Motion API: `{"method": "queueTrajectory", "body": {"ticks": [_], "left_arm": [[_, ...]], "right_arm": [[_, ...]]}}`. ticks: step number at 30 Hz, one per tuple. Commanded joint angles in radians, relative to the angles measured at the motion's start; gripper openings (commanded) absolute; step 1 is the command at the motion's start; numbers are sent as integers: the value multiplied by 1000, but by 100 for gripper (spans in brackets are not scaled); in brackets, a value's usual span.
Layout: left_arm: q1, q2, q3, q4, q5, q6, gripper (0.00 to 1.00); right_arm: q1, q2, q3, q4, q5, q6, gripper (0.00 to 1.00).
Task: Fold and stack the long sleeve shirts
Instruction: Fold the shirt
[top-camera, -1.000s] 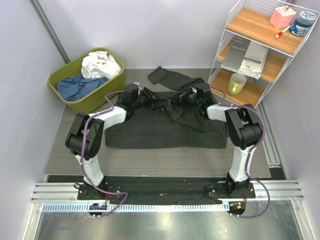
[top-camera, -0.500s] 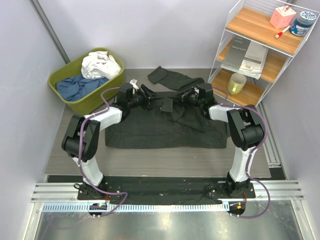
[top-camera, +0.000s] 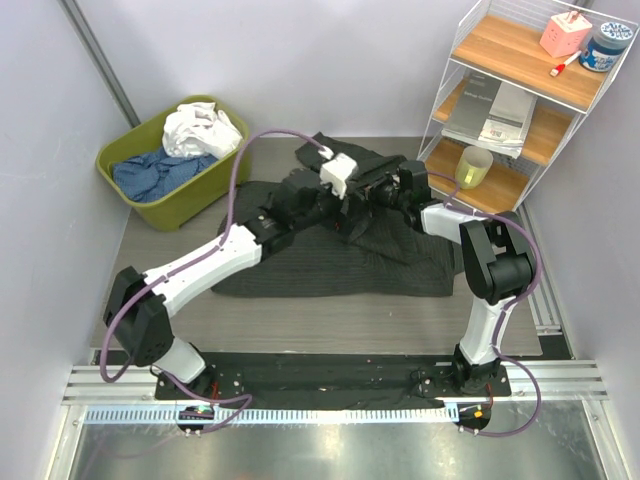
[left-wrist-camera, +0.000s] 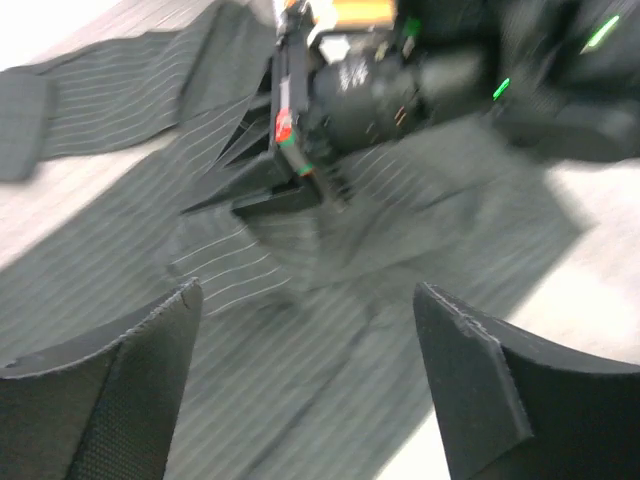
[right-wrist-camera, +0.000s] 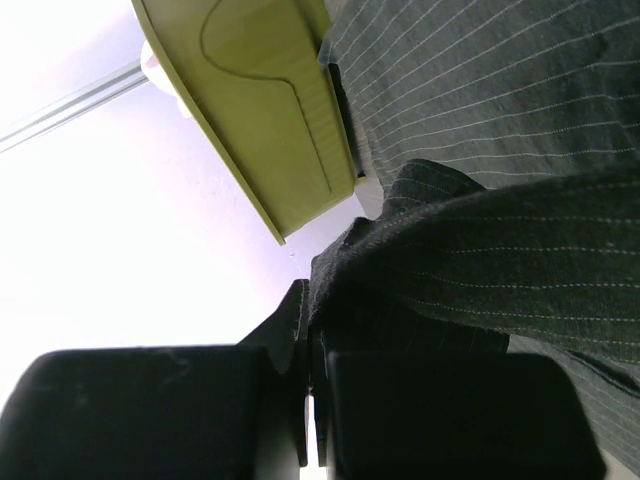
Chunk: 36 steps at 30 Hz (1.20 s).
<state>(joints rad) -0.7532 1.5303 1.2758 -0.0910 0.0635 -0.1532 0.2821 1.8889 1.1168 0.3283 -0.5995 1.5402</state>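
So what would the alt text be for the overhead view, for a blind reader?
Left arm and right arm reach over a dark pinstriped shirt spread on a grey table, meeting near its far edge. A green bin of clothes sits back left, a wire shelf back right.

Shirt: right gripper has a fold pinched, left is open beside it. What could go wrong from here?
The left gripper hangs open close to the right gripper; closing in could knock them together. The right gripper pinches a bunched fold of the shirt, so a pull may drag extra layers and rumple the flat part. The far sleeve lies spread out and could trail outside the fold.
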Motion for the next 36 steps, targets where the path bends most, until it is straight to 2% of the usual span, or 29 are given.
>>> {"method": "queueTrajectory", "body": {"ticks": [1,13,16,22,29,32,36], "left_arm": [[-57,68,25,-113,-280,297,82],[-66,192,57,16,-389,273,81],[-64,195,51,23,-375,226,81],[-64,96,-32,85,-239,129,82],[-66,160,-15,126,-321,133,83],[-63,207,20,134,-363,144,82],[-43,241,42,134,-406,149,69]], "right_arm": [[2,-63,-3,12,-5,44,1],[12,-93,-3,0,-13,80,1],[14,-100,-5,-6,-10,72,1],[14,-97,-15,-5,-5,72,1],[14,-102,-2,8,-23,83,1],[15,-106,-5,9,-34,87,1],[17,-129,-12,8,-43,87,1]]}}
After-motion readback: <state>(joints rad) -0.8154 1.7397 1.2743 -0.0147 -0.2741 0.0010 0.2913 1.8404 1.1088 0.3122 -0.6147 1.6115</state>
